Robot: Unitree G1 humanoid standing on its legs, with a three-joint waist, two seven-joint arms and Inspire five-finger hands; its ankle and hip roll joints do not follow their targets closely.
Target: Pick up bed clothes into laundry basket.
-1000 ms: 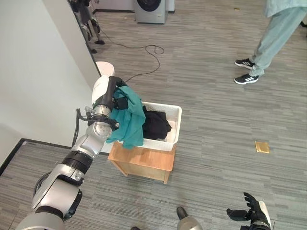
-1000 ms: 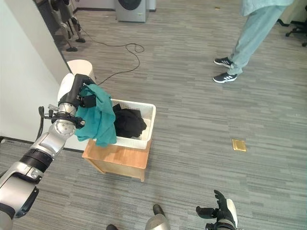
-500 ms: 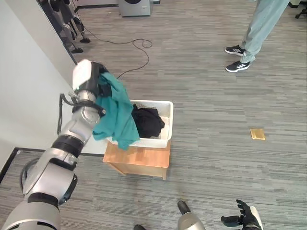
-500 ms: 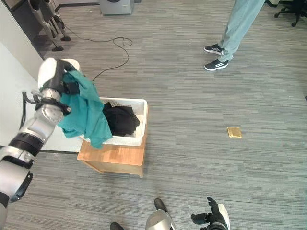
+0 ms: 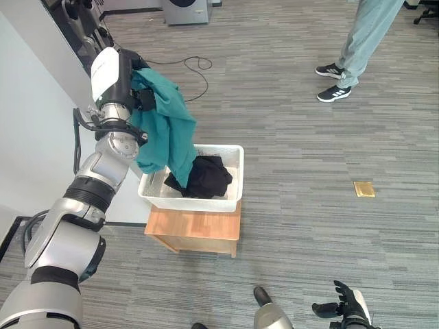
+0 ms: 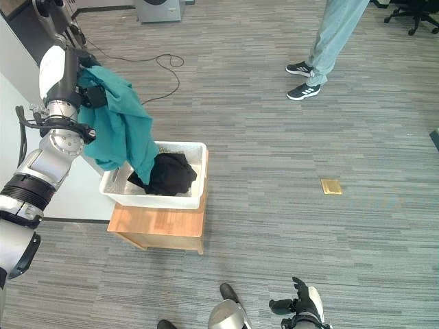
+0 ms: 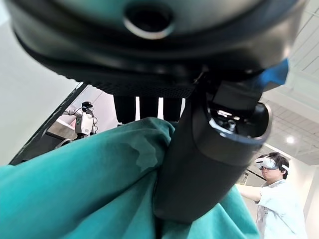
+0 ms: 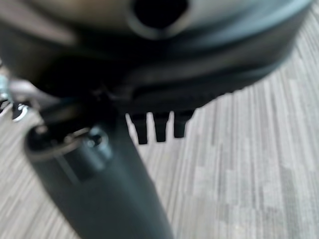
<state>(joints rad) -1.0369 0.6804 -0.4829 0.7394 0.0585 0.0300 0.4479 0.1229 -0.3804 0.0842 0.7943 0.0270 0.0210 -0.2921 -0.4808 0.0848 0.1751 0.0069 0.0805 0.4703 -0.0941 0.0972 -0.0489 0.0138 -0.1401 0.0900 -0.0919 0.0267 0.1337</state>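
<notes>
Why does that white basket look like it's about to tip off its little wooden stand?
The white laundry basket overhangs the wooden stand on its left side, so it looks precarious. A teal garment, gripped by the left hand, dangles into it beside a black garment.

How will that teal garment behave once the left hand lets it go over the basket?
The teal garment hangs in loose folds from the left hand, so it is probably floppy and light. Its lower end already dips into the white basket beside the black clothes, so most should drop in. Part drapes near the rim and might catch there.
</notes>
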